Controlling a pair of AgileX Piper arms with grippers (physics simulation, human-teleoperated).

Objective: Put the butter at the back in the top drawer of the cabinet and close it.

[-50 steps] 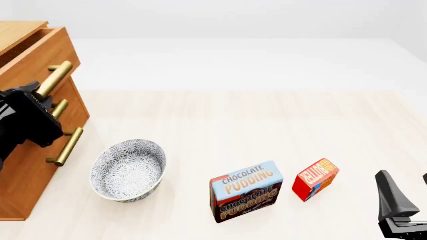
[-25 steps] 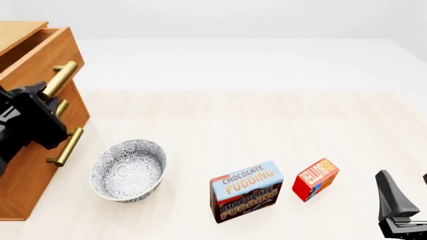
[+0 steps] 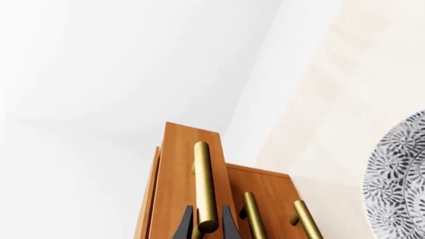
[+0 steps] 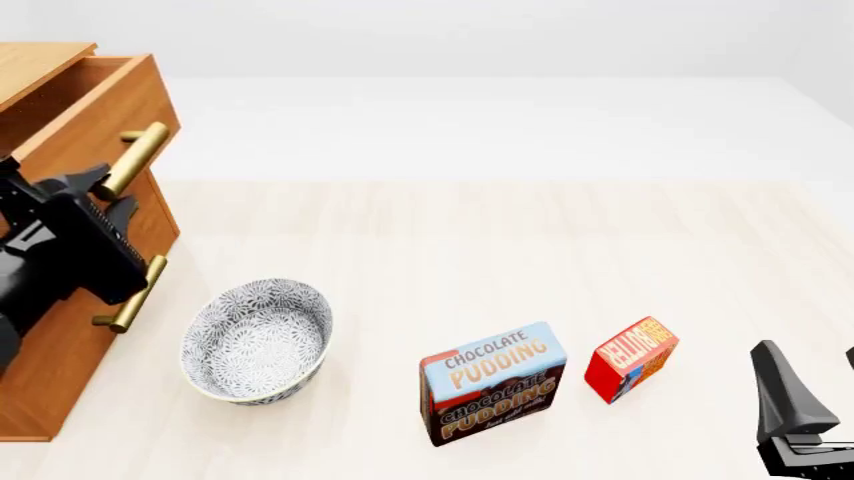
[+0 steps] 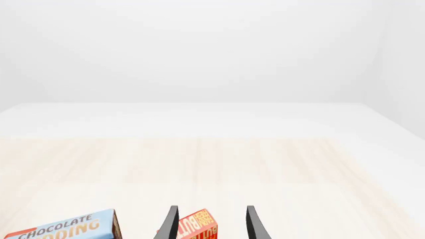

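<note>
At cabinet (image 4: 54,330): my left gripper (image 3: 206,226) clamped top drawer (image 4: 94,110) handle (image 3: 204,186).
Pull: straight, level.
Right gripper (image 5: 209,224): parted, idle.

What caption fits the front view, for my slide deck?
Left gripper pulls the top drawer open by its handle; butter waits on the table.

Red butter (image 4: 631,359) on its side; top drawer (image 4: 83,110) ajar
</note>
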